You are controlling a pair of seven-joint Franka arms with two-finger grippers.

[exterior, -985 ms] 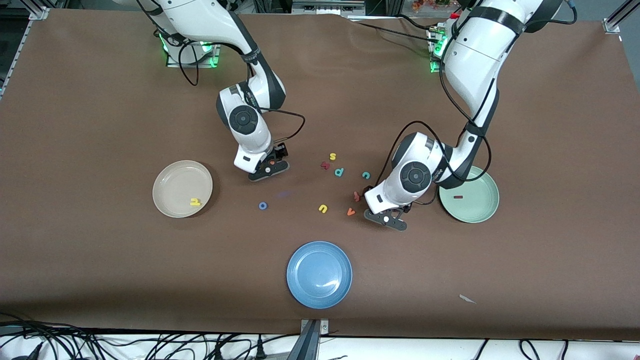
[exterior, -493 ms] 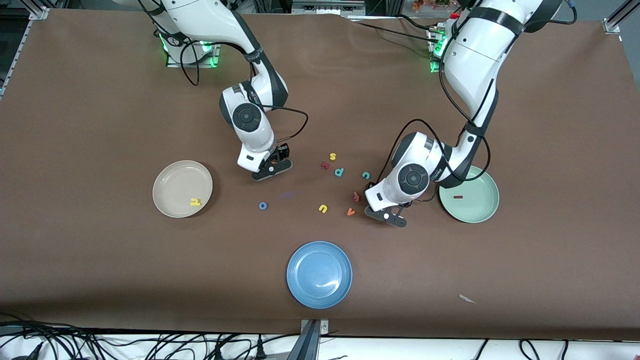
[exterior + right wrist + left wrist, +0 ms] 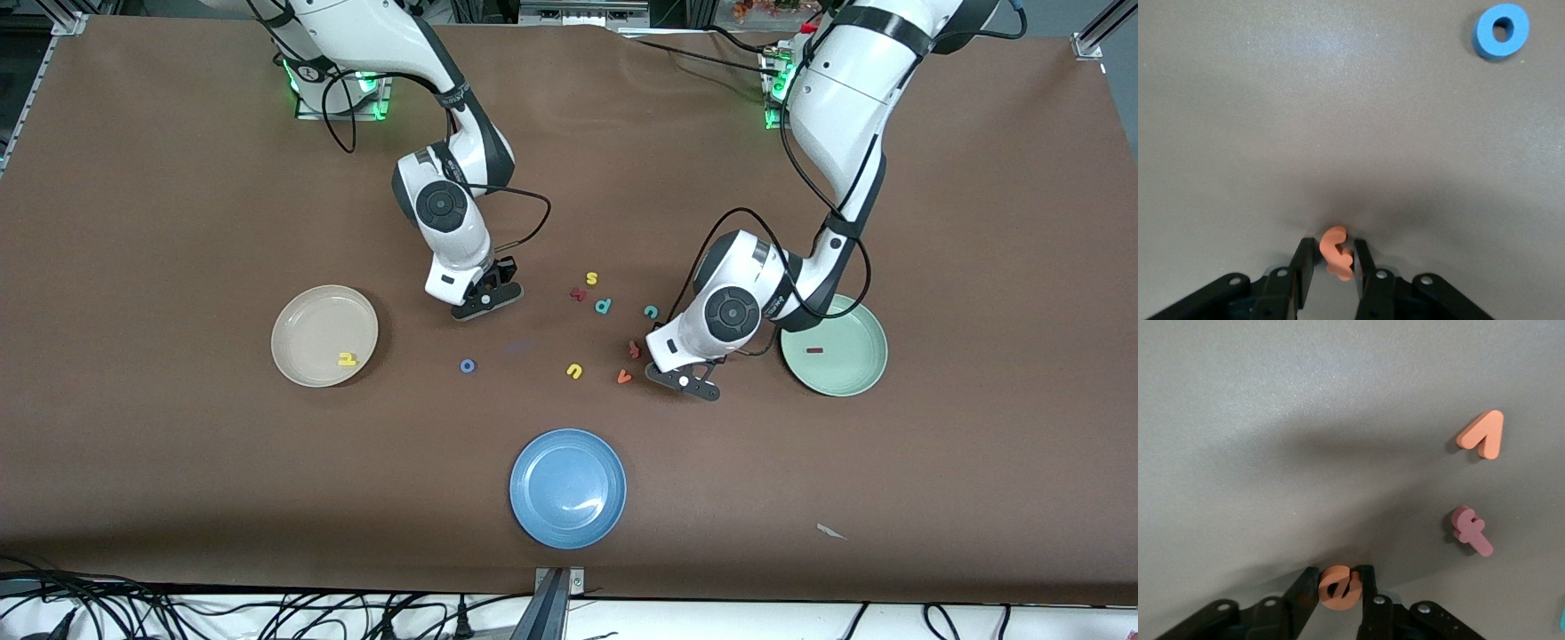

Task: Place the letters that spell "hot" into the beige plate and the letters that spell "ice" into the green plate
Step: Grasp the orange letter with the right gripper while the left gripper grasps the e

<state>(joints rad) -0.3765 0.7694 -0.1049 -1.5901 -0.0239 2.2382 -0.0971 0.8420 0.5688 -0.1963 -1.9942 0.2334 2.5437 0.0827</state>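
Front view: high, across the table (image 3: 178,178), facing both bases, taking in all.
Left wrist view: close, looking down past the left gripper (image 3: 1339,588).
Right wrist view: close, looking down past the right gripper (image 3: 1336,261).
Shared: blue o (image 3: 467,365) (image 3: 1500,30); orange v (image 3: 624,377) (image 3: 1481,435).

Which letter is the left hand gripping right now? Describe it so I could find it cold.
Start at the green plate; beside it, toward the table's middle, the left hand sits low over the brown table. Pinched between its fingers is the orange e, a rounded disc with a slot, unlike the loose orange v and pinkish f nearby.
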